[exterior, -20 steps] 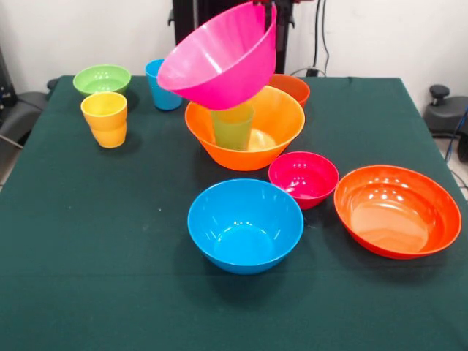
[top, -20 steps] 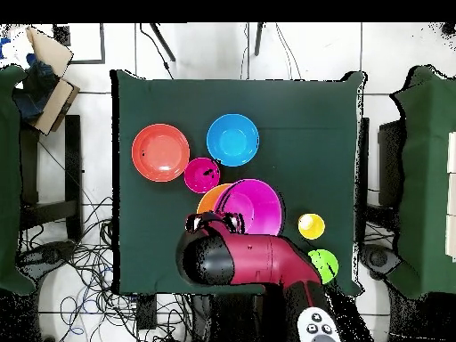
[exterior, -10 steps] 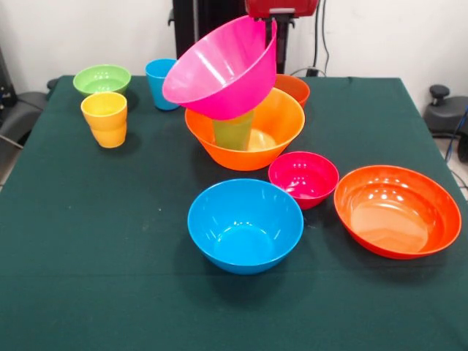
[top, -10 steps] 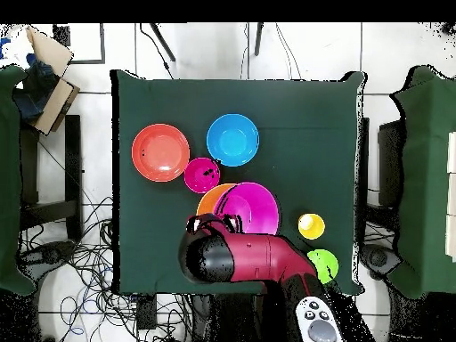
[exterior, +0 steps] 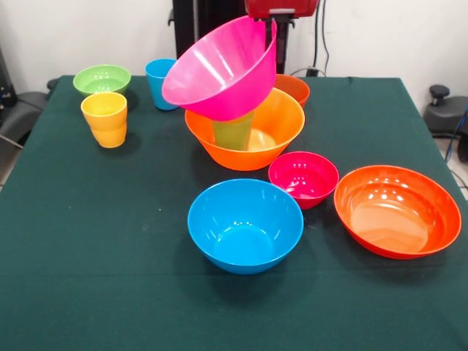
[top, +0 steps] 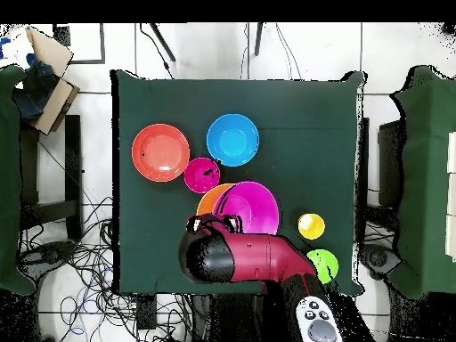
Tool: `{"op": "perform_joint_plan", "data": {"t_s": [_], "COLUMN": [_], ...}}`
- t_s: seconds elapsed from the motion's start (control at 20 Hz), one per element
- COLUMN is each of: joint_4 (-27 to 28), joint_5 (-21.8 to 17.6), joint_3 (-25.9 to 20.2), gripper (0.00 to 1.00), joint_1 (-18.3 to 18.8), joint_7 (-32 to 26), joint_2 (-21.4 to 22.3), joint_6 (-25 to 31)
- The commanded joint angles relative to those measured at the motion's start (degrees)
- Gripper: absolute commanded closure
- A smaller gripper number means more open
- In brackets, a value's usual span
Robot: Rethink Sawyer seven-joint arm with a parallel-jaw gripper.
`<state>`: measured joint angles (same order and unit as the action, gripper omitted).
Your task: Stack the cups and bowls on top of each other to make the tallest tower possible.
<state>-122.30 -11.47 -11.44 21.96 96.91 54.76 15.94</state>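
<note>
The big pink bowl (exterior: 219, 69) hangs tilted to one side of the gripper (exterior: 272, 22), its raised rim at the fingers, its underside resting on the green cup (exterior: 233, 130) inside the big orange bowl (exterior: 245, 128). The gripper is clamped on that rim. These bowls look light, stiff and glossy, so likely slippery; the thin rim seems the best hold. Farther out sit the medium blue bowl (exterior: 245, 225) and the small magenta bowl (exterior: 303, 178).
</note>
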Motion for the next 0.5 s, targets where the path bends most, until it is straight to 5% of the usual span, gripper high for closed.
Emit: {"op": "perform_joint_plan", "data": {"t_s": [0.05,0.1,0.5], "joint_4": [3.5,3.8,3.8], "joint_5": [-2.9,-2.6,-2.0], "joint_3": [-1.2,-0.4,0.6], "gripper": [1.00,0.00,0.00], "joint_1": [0.3,-0.2,-0.7], "joint_7": [2.6,2.9,3.3], "joint_2": [0.6,0.6,1.7], "joint_6": [1.0,2.4,3.8]}}
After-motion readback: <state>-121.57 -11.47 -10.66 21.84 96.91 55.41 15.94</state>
